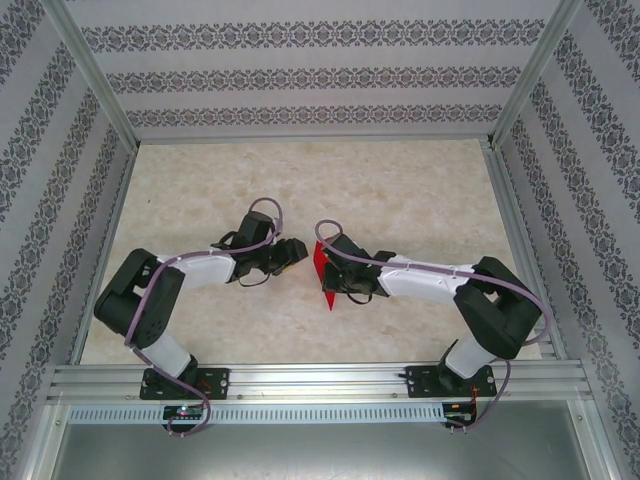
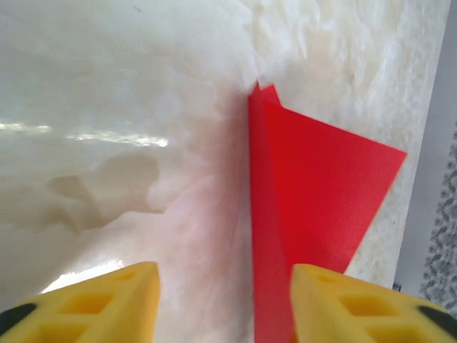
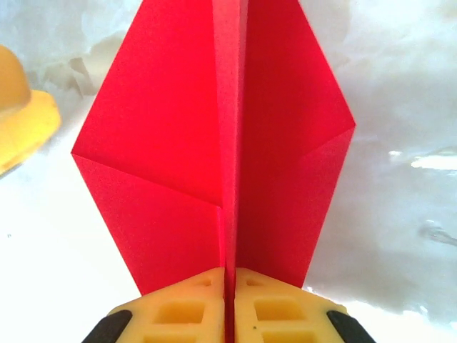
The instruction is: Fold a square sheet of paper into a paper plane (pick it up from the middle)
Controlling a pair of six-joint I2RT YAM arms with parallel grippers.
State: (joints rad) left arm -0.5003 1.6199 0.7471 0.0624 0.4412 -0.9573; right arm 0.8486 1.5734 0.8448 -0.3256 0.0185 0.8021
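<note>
The right tool (image 3: 228,275) is clamped tight on the paper plane (image 3: 221,143). Its two yellow fingers (image 3: 178,311) press together with only the plane's raised centre fold between them. In the right wrist view the fold runs straight away from the grip, and a red wing spreads out flat on each side of it, widening to a corner and then narrowing again farther out. The wings lie low over the pale marbled worktop (image 1: 400,190).

From above, the plane (image 1: 322,280) shows as a narrow red sliver on the left side of the right tool (image 1: 332,270), between the two tools. The left tool (image 1: 297,252) sits just beside it, on the other side of the plane.

The left tool (image 2: 221,275) stands about half open and grips nothing. In its own wrist view the plane's upright fold (image 2: 265,214) rises in the gap between the fingers, well off-centre. The fold is close against the finger (image 2: 357,307) on the right of that view and well apart from the other one. Whether that near finger touches the paper I cannot tell. One wing fans out beyond that finger to a sharp corner.

In the right wrist view, a yellow finger (image 3: 21,107) of the left tool shows at the left edge, near the wing's corner but apart from it.
</note>
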